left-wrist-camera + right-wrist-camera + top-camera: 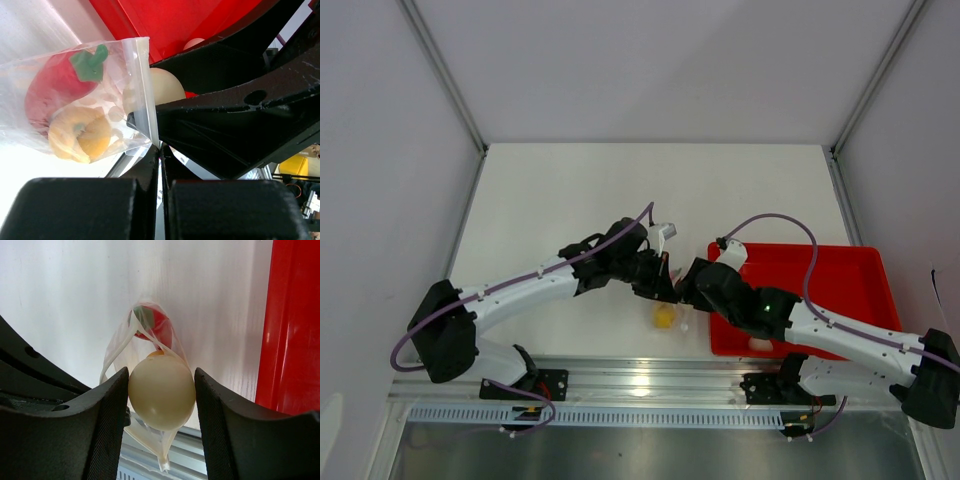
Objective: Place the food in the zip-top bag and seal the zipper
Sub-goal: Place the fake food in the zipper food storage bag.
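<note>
Right wrist view has the right end effector [161, 395] clamped across the widest part of a smooth cream egg [161, 385] at the mouth of the zip-top bag [116, 357], near the front edge of the bench [620, 190] beside the red tray [290, 340]. The left end effector [160, 162] is pinched shut on the bag's mouth edge. Clear, thin and floppy, the bag probably slips easily and is best held by that stiffer edge; a yellow-orange piece [82, 137] and a red piece with a green stalk [55, 92] lie inside, and the egg looks light, hard and prone to roll.

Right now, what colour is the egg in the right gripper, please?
Cream-white egg, clearest in the right wrist view.
</note>
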Robot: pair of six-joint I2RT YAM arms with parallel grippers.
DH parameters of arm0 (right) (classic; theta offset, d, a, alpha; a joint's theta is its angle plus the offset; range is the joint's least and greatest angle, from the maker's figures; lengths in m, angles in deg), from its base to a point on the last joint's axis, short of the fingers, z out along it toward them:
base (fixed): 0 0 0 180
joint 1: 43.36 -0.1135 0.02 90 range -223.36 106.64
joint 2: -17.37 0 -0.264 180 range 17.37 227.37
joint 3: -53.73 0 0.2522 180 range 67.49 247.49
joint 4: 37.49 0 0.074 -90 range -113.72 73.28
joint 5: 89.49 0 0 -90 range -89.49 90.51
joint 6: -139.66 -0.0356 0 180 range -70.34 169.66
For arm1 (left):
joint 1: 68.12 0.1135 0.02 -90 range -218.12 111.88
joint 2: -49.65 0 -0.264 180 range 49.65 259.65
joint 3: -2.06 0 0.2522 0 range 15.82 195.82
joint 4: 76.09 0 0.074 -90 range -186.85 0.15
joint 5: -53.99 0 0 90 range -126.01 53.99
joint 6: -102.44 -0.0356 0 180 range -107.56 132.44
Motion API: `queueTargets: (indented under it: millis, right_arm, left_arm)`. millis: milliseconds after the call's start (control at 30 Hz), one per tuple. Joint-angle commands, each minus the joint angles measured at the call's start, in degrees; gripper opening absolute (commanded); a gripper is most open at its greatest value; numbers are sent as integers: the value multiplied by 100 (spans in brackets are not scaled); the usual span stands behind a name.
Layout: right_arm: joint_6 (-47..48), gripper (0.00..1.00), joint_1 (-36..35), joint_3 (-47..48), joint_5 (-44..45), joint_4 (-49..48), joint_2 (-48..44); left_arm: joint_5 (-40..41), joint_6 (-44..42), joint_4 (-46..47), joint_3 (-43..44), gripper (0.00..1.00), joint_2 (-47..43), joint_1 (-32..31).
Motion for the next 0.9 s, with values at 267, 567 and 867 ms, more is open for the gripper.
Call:
queueTargets:
  millis: [267,567,867]
  right_arm:
    - [60,70,-185,419,-29,219,-449]
    - [16,68,-211,226,-117,280,-739]
    - [-212,63,-220,-56,-100,359,-1012]
  left_arm:
    - [-116,3,389,-33,0,-5,-10]
    - [-90,-15,337,3,1,-31,-2]
    - [-116,-6,328,29,0,-49,7]
